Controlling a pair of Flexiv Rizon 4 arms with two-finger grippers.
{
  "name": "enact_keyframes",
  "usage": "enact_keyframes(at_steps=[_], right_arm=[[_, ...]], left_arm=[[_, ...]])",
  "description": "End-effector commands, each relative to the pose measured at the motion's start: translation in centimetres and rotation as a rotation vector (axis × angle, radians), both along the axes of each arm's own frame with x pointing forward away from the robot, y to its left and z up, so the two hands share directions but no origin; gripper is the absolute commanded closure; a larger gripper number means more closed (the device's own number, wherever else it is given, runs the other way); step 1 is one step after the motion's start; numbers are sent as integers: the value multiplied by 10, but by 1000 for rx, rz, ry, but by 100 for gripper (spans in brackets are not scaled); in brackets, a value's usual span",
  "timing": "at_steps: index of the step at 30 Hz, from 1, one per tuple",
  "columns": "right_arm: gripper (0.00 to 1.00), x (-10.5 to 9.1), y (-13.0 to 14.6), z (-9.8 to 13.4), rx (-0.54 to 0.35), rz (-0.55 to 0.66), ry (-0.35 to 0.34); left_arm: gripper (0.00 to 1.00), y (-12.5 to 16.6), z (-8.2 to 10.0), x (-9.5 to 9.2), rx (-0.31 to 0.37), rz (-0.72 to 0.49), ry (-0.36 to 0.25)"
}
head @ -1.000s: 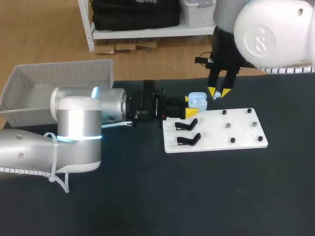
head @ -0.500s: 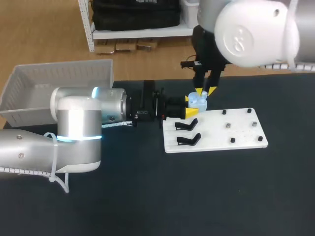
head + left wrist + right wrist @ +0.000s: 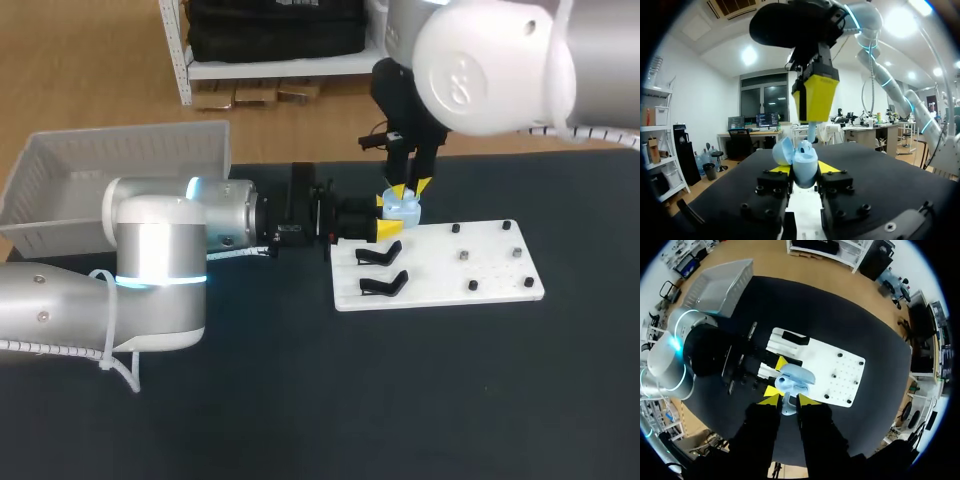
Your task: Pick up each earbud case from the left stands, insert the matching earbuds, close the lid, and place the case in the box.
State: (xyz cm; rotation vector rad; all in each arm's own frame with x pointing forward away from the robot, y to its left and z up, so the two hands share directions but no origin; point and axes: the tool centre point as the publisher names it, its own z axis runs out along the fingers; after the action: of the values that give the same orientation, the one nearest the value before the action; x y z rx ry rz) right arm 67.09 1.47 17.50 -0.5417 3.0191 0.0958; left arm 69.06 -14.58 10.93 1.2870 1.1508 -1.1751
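Dark table [image 3: 300,400]; landmark = white board [image 3: 440,268]. The box [image 3: 128,155], a pale basket, sits well left of the board, at the table's far-left edge. L gripper [image 3: 388,216] is at the board's far-left corner, clamped narrow on the earbud case [image 3: 403,208], lid open, held just above that corner. R gripper [image 3: 409,189] is directly over the case, fingers pinched close on one earbud [image 3: 811,132], at the case's opening; can't tell if touching. Black stands [image 3: 381,255] on the board's left part, both bare; small pegs [image 3: 464,254] on its right part.

Risks, my guess: earbud off its slot → jams or tips out on release; wrong slot → lid won't shut; hard push could twist the case in L's grip.

Count: 2 arms, 1 box, 1 board, 1 case, 2 stands, 1 earbud seen, 6 pegs.
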Motion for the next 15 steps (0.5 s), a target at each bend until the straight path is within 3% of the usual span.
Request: enact_keyframes(at_steps=[1,15], right_arm=[[100,1,1,2,7,14,3],[100,4,14,-3,-17,57,-7]], left_arm=[[100,0,-1,-2,-3,6,-4],[100,0,-1,-2,-3,6,-4]])
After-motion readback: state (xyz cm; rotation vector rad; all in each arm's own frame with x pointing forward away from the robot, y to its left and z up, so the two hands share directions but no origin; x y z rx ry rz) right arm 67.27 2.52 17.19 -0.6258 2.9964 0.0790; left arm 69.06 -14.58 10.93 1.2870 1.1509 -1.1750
